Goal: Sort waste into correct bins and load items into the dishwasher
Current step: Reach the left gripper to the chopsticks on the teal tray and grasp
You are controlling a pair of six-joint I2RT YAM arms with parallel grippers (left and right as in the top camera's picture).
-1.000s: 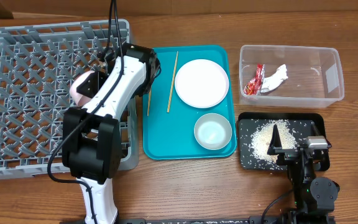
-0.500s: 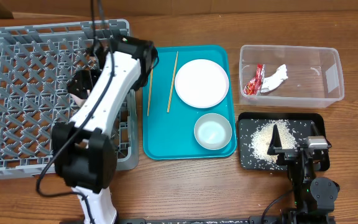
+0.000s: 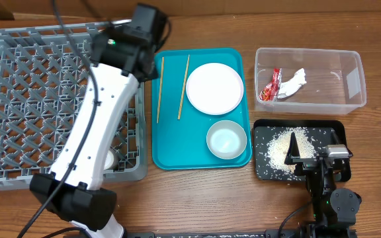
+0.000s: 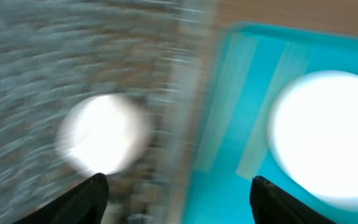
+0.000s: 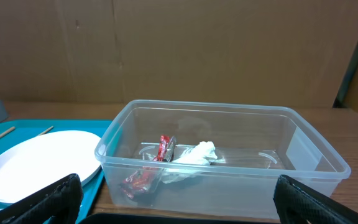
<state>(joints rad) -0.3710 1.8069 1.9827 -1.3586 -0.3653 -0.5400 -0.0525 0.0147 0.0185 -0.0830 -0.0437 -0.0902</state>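
Note:
My left gripper (image 3: 139,30) hangs above the border between the grey dish rack (image 3: 18,99) and the teal tray (image 3: 170,142). In the left wrist view the gripper (image 4: 178,182) is open and empty; the view is blurred. A pale round bowl (image 4: 104,134) lies in the rack below it. The plate (image 3: 213,87) and grey bowl (image 3: 226,139) sit on the teal tray. The red wrapper (image 3: 270,86) and tissue (image 3: 294,80) lie in the clear tub (image 3: 352,102). Rice (image 3: 280,149) lies in the black tray (image 3: 263,127). My right gripper (image 3: 313,155) is open over the black tray.
Two chopsticks (image 3: 183,86) lie on the teal tray left of the plate. A small white thing (image 3: 109,159) shows in the rack beside my left arm. In the right wrist view the tub (image 5: 222,162) stands just ahead, with the plate (image 5: 39,165) to its left.
My left arm has swung up and right out of the rack toward the teal tray. The pinkish bowl it held is no longer in its jaws. The right arm has not moved.

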